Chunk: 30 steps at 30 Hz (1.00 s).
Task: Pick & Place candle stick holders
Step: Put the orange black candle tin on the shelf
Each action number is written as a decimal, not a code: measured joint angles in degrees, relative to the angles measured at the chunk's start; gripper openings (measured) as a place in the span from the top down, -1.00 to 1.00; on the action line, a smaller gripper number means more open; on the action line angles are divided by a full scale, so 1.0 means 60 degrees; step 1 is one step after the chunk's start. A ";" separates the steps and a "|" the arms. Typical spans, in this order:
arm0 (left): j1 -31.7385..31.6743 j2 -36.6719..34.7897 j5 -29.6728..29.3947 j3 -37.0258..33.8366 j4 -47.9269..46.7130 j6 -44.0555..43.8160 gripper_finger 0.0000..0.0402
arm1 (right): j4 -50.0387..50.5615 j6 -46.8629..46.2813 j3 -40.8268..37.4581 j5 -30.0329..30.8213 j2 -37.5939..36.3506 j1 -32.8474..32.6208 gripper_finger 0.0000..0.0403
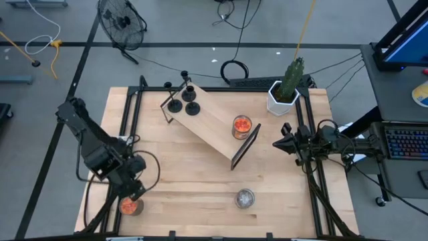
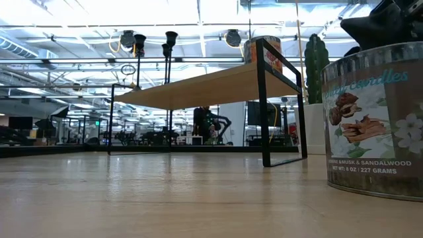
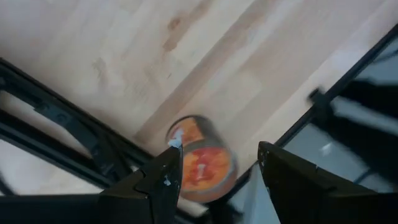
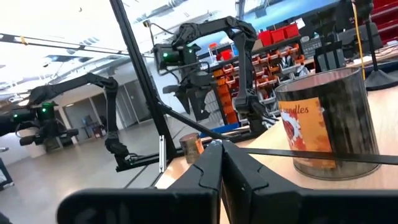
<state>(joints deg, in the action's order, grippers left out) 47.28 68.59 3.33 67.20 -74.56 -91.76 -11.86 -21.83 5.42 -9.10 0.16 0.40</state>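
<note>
Three black stemmed holders (image 1: pixel 184 99) stand at the far left end of a slanted wooden shelf (image 1: pixel 212 124), one orange cup (image 1: pixel 242 126) toward its right. A second orange cup (image 1: pixel 130 207) sits near-left beneath the spread left gripper (image 1: pixel 133 198); a silvery cup (image 1: pixel 245 198) stands near-centre. The right gripper (image 1: pixel 279 142) is pressed together, empty.

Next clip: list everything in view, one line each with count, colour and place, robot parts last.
Black candle stick holders: three, black, on the shelf's far-left end.
Orange cup on shelf: one, orange, near the shelf's right end.
Orange cup by left gripper: one, orange, near-left table corner.
Silvery cup: one, silvery, near edge, centre-right.
Shelf: one, light wood with black frame, lying diagonally mid-table.
Cactus pot: one, white with green cactus, far-right corner.
Table: one, light wood.
Left gripper: jaws open, above the corner orange cup.
Right gripper: jaws shut, at the right edge, holding nothing.
</note>
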 joint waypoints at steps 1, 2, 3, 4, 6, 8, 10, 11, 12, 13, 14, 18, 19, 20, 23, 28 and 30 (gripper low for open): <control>0.0095 0.0110 0.0035 0.0000 -0.0047 0.0217 -0.06 | -0.0022 -0.0003 -0.0022 0.0000 0.0000 0.0000 0.99; 0.0197 0.0218 0.0061 0.0000 -0.0092 0.0425 -0.06 | -0.0032 -0.0003 -0.0044 0.0000 0.0000 0.0000 1.00; 0.0299 0.0335 0.0086 0.0000 -0.0133 0.0654 -0.06 | -0.0035 -0.0003 -0.0076 0.0000 0.0000 0.0000 1.00; 0.0384 0.0470 0.0158 -0.0003 -0.0154 0.0912 -0.06 | -0.0031 -0.0003 -0.0114 0.0000 0.0000 0.0000 1.00; 0.0561 0.0738 0.0429 -0.0004 -0.0151 0.1522 -0.06 | 0.0019 -0.0003 -0.0157 0.0000 0.0006 0.0000 0.99; 0.0721 0.0981 0.0761 -0.0004 -0.0131 0.2086 -0.06 | 0.0024 -0.0003 -0.0196 0.0000 0.0000 0.0000 0.99; 0.0873 0.1205 0.0956 -0.0004 -0.0138 0.2616 -0.06 | 0.0142 -0.0003 -0.0214 0.0000 0.0000 0.0000 1.00; 0.0952 0.1304 0.0998 -0.0004 -0.0149 0.2804 -0.06 | 0.0199 -0.0003 -0.0217 0.0000 0.0000 0.0000 1.00; 0.1024 0.1390 0.1034 -0.0004 -0.0146 0.3000 -0.06 | 0.0245 -0.0003 -0.0217 0.0000 0.0000 0.0000 1.00; 0.1104 0.1460 0.1056 -0.0004 -0.0146 0.3225 -0.06 | 0.0261 -0.0003 -0.0217 0.0003 0.0000 0.0000 1.00; 0.1180 0.1521 0.1080 -0.0004 -0.0154 0.3457 -0.06 | 0.0262 -0.0004 -0.0219 0.0004 0.0000 0.0000 0.99; 0.1474 0.1709 0.0991 -0.0004 -0.0349 0.3860 -0.06 | 0.0251 -0.0004 -0.0228 0.0030 0.0000 0.0000 1.00; 0.1548 0.1721 0.0875 -0.0006 -0.0364 0.3866 -0.06 | 0.0233 -0.0004 -0.0228 0.0037 0.0000 0.0000 1.00; 0.1633 0.1720 0.0733 -0.0007 -0.0364 0.3913 -0.06 | 0.0227 -0.0009 -0.0228 0.0040 0.0000 0.0000 1.00; 0.1906 0.1721 0.0261 -0.0007 -0.0346 0.4086 -0.06 | 0.0231 -0.0199 -0.0236 0.0044 0.0000 0.0000 0.99; 0.2302 0.1718 -0.0509 -0.0007 -0.0338 0.4346 -0.06 | 0.0230 -0.0255 -0.0239 0.0044 0.0000 -0.0001 1.00; 0.2408 0.1716 -0.0619 -0.0039 -0.0321 0.4370 -0.06 | 0.0234 -0.0255 -0.0243 0.0044 0.0000 0.0000 0.99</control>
<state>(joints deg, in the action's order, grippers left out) 61.72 78.88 -0.38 66.96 -76.49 -65.54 -10.46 -23.35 3.97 -8.84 0.16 0.40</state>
